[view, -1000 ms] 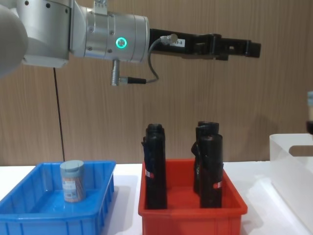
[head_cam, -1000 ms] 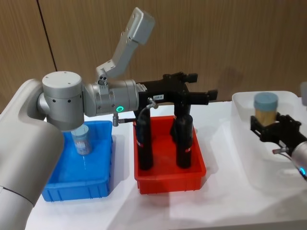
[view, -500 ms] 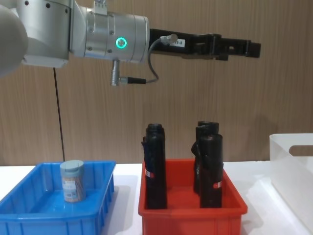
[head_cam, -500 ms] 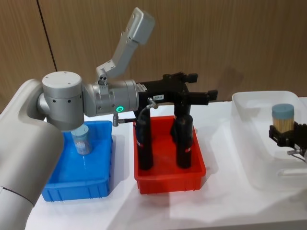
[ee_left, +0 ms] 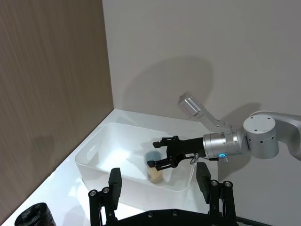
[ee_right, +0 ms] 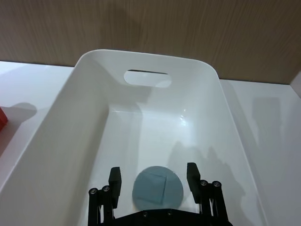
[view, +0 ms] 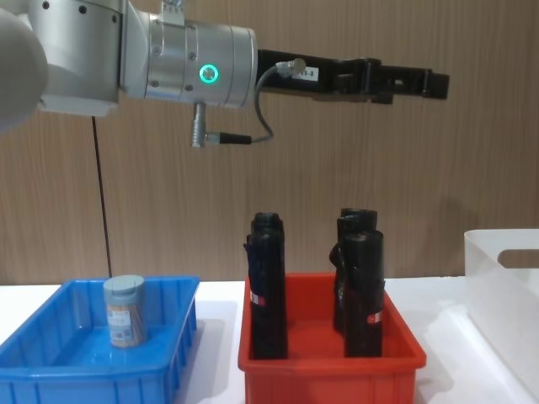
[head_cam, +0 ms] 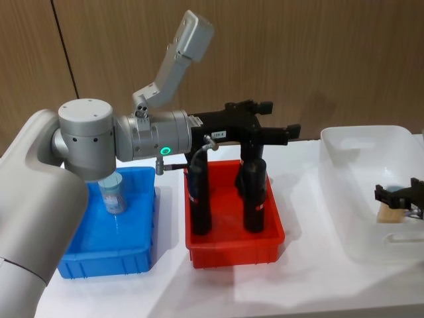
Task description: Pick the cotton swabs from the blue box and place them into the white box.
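One cotton swabs jar [view: 125, 311] waits (blue box [view: 50, 370]).

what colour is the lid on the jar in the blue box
Pale blue-grey; the jar's lid in the blue box shows best in the chest view.

- White table [head_cam: 305, 285] runs across the bottom of the head view, wood wall behind it.
- Blue box [head_cam: 142, 255] sits on it at lower left.
- Red bin [head_cam: 232, 252] is in the middle, just beside the blue one.
- White box [head_cam: 334, 192] is on the right, apart from the red bin.
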